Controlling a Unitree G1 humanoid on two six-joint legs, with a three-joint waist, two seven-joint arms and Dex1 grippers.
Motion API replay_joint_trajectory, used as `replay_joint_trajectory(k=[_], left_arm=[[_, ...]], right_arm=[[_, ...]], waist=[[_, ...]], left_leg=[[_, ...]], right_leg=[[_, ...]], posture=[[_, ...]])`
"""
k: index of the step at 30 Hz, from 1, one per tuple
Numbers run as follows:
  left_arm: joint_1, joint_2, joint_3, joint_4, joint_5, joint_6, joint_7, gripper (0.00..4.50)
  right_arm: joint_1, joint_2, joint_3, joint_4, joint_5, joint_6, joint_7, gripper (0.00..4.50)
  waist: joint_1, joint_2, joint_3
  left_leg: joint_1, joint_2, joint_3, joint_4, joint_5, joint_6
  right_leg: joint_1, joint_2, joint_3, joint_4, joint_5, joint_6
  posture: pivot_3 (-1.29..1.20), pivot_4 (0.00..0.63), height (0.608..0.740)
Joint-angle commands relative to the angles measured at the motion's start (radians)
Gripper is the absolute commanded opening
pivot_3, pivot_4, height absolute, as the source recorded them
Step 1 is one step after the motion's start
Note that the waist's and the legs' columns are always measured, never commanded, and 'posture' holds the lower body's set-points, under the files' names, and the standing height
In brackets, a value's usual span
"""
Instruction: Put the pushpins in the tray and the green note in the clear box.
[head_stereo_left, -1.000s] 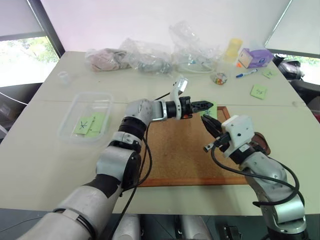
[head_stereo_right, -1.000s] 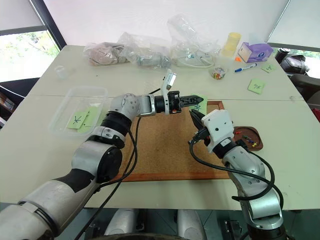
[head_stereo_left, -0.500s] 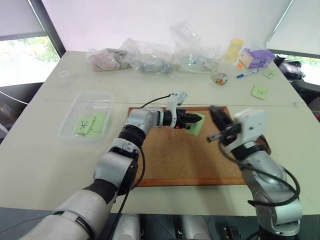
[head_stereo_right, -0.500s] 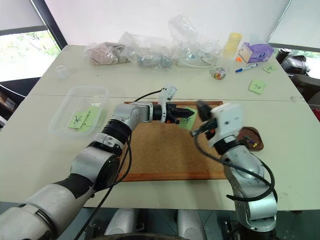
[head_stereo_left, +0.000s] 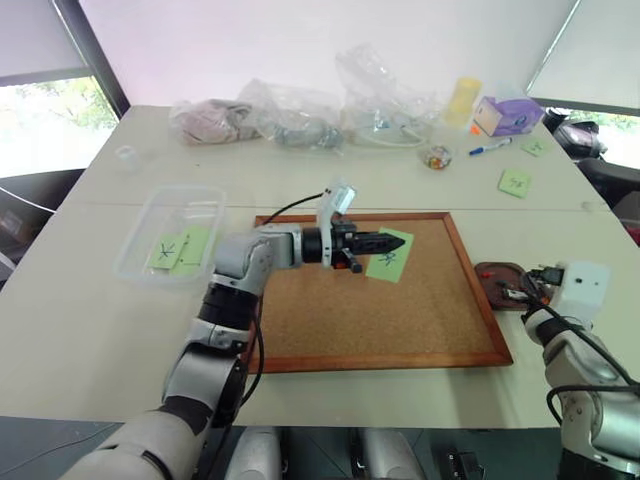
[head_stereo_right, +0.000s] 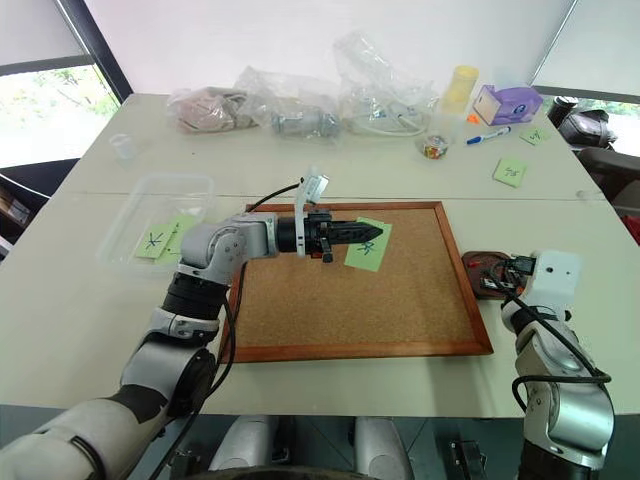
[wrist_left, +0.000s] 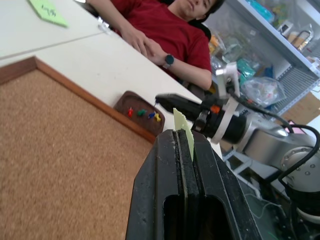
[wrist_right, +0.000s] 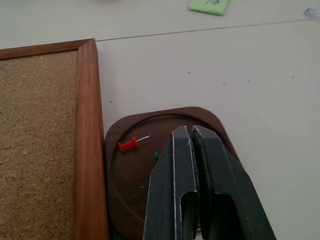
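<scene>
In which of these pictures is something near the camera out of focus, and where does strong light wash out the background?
Left wrist view: the black fingers look soft, while the tray with pushpins is sharper. Right wrist view: the fingers are slightly soft; the red pushpin is clear. Left eye view: the window and the far wall are overexposed; the corkboard is evenly lit.

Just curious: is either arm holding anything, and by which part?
The left tool pinches the green note by its edge. The right tool, shut over the tray, holds a blue pushpin.
</scene>
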Motion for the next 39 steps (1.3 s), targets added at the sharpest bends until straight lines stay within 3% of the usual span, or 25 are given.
replay_joint_trajectory(k=[1, 8, 11, 18, 28, 34, 39], left_arm=[[0.020, -0.003, -0.010, -0.047, -0.022, -0.006, 0.015, 0.07], [0.026, -0.001, -0.030, -0.065, -0.028, -0.016, 0.020, 0.07], [0.026, -0.001, -0.032, -0.063, -0.029, -0.020, 0.021, 0.00], [0.035, -0.002, -0.023, -0.064, -0.037, -0.020, 0.046, 0.00], [0.035, 0.007, -0.016, -0.058, -0.046, -0.035, 0.060, 0.00], [0.016, 0.008, 0.009, -0.041, -0.043, -0.076, 0.078, 0.00], [0.009, 0.017, 0.001, -0.033, -0.034, -0.089, 0.077, 0.00]], right_arm=[[-0.022, -0.029, -0.012, 0.018, 0.000, 0.005, 0.000, 0.00], [-0.050, -0.041, 0.009, 0.091, -0.012, -0.026, 0.006, 0.00], [-0.059, -0.039, 0.012, 0.107, -0.013, -0.037, 0.001, 0.94], [-0.055, -0.027, 0.010, 0.101, -0.007, -0.048, -0.017, 4.45], [-0.054, -0.006, -0.016, 0.055, 0.021, -0.080, -0.039, 4.45], [-0.080, 0.006, -0.052, 0.022, 0.032, -0.249, -0.035, 4.45], [-0.068, 0.005, -0.051, 0.035, 0.038, -0.260, -0.035, 4.45]], waist=[[0.000, 0.000, 0.000], [0.001, 0.000, 0.000], [0.001, 0.000, 0.000], [0.001, 0.000, 0.000], [0.001, 0.000, 0.000], [0.001, 0.000, 0.000], [0.002, 0.000, 0.000]], left_leg=[[0.000, 0.000, 0.000, 0.000, 0.000, 0.000], [0.000, 0.000, 0.000, 0.000, 0.000, 0.000], [0.000, 0.000, 0.000, 0.000, 0.000, 0.000], [0.000, 0.000, 0.000, 0.000, 0.000, 0.000], [0.000, 0.000, 0.000, 0.000, 0.000, 0.000], [0.000, -0.001, 0.000, 0.000, 0.000, 0.000], [0.000, -0.001, 0.000, 0.000, 0.000, 0.000]], right_leg=[[0.000, 0.000, 0.000, 0.000, 0.000, 0.000], [0.000, 0.000, 0.000, -0.001, 0.000, 0.000], [0.000, 0.000, 0.000, -0.001, 0.000, 0.000], [0.000, 0.000, 0.000, -0.001, 0.000, 0.000], [0.000, 0.000, 0.000, -0.001, 0.000, 0.000], [0.000, 0.000, 0.000, -0.001, 0.000, 0.000], [0.000, 0.000, 0.000, 0.000, 0.000, 0.000]], posture=[[0.00, 0.150, 0.737], [0.00, 0.150, 0.737], [0.00, 0.150, 0.737], [0.00, 0.150, 0.737], [0.00, 0.150, 0.737], [0.00, 0.150, 0.737], [0.00, 0.150, 0.737]])
